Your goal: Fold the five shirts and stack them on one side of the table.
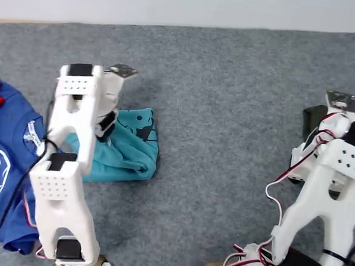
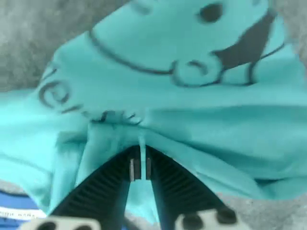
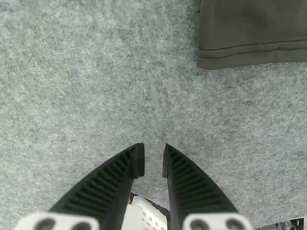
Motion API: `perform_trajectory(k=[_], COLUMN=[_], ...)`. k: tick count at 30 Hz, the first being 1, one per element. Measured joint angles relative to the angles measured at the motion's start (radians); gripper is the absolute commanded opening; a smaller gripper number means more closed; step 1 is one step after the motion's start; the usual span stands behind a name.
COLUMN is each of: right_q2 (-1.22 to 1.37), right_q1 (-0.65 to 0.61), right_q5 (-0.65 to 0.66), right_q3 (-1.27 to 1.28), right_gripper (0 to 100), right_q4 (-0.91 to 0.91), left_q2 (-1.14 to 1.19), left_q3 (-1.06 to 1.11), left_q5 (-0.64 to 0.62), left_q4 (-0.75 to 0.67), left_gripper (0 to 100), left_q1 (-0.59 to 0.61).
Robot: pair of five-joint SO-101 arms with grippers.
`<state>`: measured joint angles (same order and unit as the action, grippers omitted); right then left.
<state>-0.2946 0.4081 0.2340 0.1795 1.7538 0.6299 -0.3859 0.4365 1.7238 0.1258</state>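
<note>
- Where the high view looks down on the grey tabletop [image 1: 228, 100], the left arm [image 1: 67, 162] stands over a crumpled teal shirt [image 1: 134, 151], its wrist end down on the near-left part of the cloth.
- A blue shirt [image 1: 7, 159] with white print lies spread at the left edge, just beside the teal shirt and partly under the left arm.
- The right arm [image 1: 335, 173] is at the right side, well apart from both, with a dark olive shirt [image 1: 312, 120] at the right edge behind it.
- In the left wrist view, the left hand [image 2: 139, 165] is closed almost completely, and a thin raised ridge of teal cloth is pinched between its fingertips; the printed front of the shirt spreads beyond them.
- In the right wrist view, the right hand [image 3: 153, 160] hangs over bare tabletop with only a narrow gap between its fingers and nothing in it.
- The hemmed edge of the dark olive shirt lies apart from those fingertips.
</note>
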Motion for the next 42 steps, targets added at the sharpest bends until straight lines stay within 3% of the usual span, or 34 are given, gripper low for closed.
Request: perform_trajectory(k=[14,20,26,34,42], right_q2=[0.0,0.0,0.0,0.0,0.0], right_q1=[0.0,0.0,0.0,0.0,0.0], right_q5=[0.012,0.012,0.012,0.012,0.012], right_q3=[0.0,0.0,0.0,0.0,0.0], right_gripper=[7.8,7.8,7.8,7.8,7.8], right_q4=[0.0,0.0,0.0,0.0,0.0], left_q2=[-0.048,-0.256,-0.526,-0.577,-0.365], left_q3=[0.31,0.476,0.493,0.54,0.552], left_q5=[0.114,0.167,0.18,0.126,0.078], left_q4=[0.0,0.0,-0.005,-0.216,-0.367], left_gripper=[0,0,0,0,0], left_q1=[0.101,0.106,0.106,0.104,0.087])
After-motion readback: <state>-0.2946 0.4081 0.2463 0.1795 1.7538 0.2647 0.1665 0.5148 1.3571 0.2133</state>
